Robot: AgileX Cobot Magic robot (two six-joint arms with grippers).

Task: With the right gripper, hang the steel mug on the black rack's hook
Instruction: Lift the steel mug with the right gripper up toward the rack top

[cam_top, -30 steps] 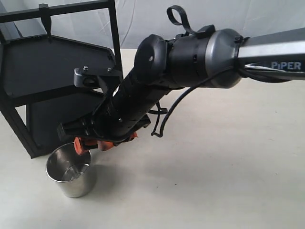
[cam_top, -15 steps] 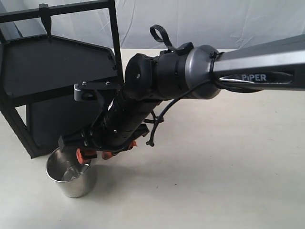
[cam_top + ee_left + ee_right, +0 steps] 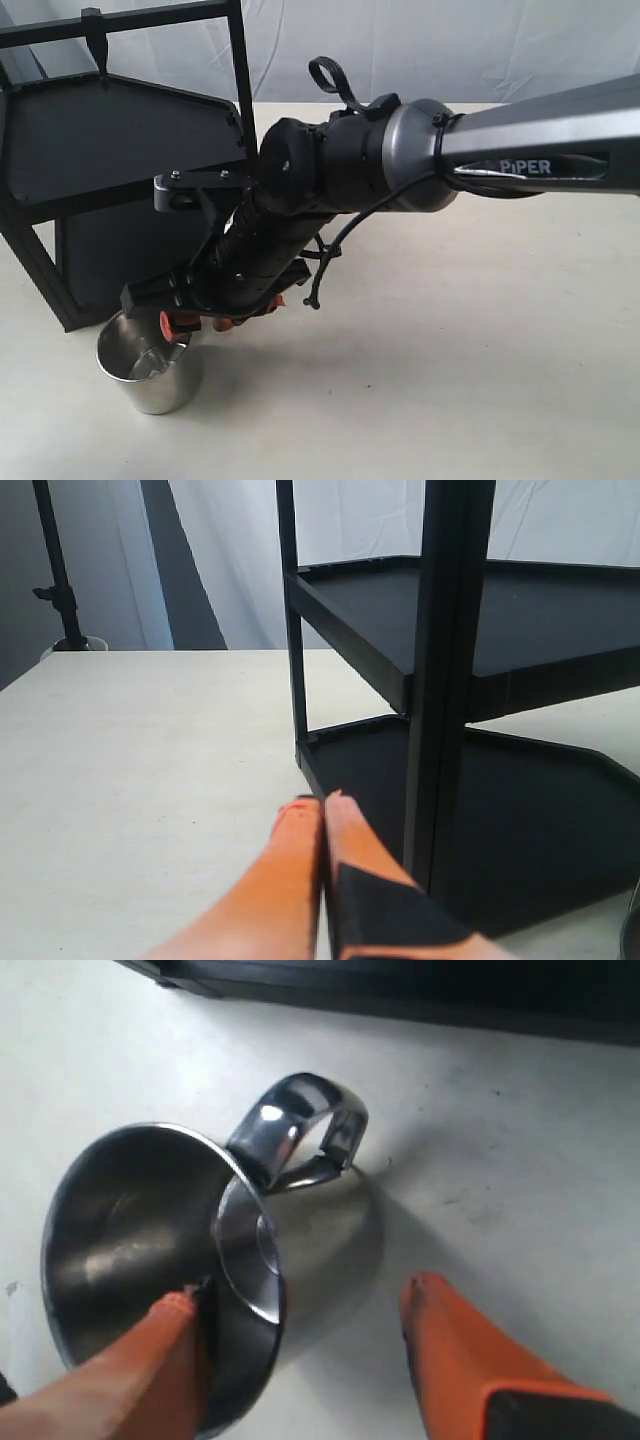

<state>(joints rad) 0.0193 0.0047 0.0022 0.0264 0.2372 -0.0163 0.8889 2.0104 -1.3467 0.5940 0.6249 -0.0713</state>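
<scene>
At the far left of the exterior view stands the black rack [image 3: 110, 160], its two flat angular shelves bare, and the hook [image 3: 97, 45] hangs from the top crossbar with nothing on it. Just in front of the rack's lower corner the steel mug [image 3: 148, 372] stands upright on the bench [image 3: 450, 380], nothing visible inside it; its shiny inner wall and base show only reflections. In the right wrist view its looped handle [image 3: 300, 1130] points toward the rack's base.

The right gripper [image 3: 185, 322] reaches down over the mug's rim from the right. Its jaws are spread apart: one orange finger [image 3: 160, 1350] sits at the rim, dipping inside the mug, and the other finger [image 3: 450, 1350] is outside, clear of the wall.

The left gripper [image 3: 322, 815] is held still well above the bench, pointing toward the rack, its two orange fingers pressed together with nothing between them.

The bench is a pale, matte surface. A white cloth backdrop [image 3: 420, 40] hangs behind, and a dark stand [image 3: 55, 565] rises at the bench's far edge.
</scene>
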